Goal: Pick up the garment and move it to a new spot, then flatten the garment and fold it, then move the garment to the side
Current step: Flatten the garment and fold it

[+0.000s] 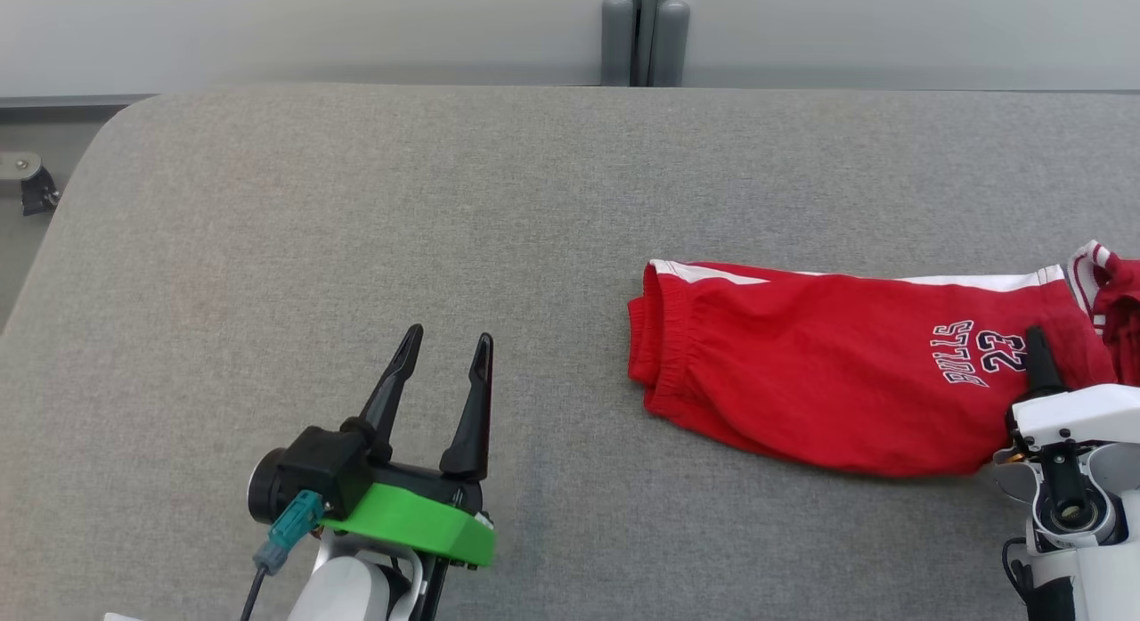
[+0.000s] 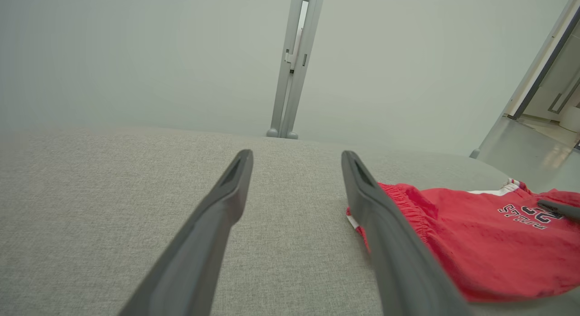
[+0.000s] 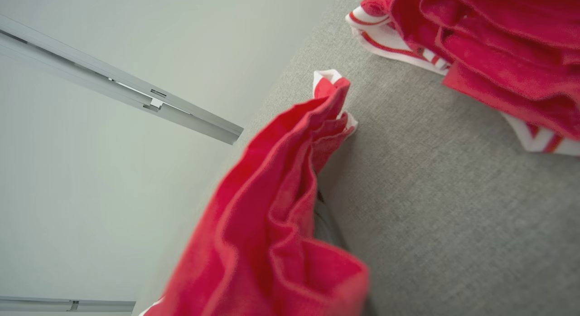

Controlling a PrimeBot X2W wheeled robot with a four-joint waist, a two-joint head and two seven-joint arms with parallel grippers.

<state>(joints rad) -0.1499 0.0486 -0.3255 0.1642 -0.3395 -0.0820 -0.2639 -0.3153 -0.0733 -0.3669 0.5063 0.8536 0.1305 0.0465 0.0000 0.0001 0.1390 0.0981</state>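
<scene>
Right jaws, lower right of head view: clenched on a pinch of the garment (image 1: 802,380). Red cloth is bunched over them in the right wrist view, likely a hold for lifting or dragging it. Left jaws, lower left: released, above bare table (image 1: 356,202), well apart from the cloth, probably kept clear until flattening. Garment: red shorts with a white side stripe, lying right of centre. Print reads "BULLS 23".

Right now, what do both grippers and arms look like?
Left gripper: two long tapered dark fingers, black motor housing, bright green bracket, teal connector with dark cable, white forearm. Right gripper: dark finger, white housing.
</scene>
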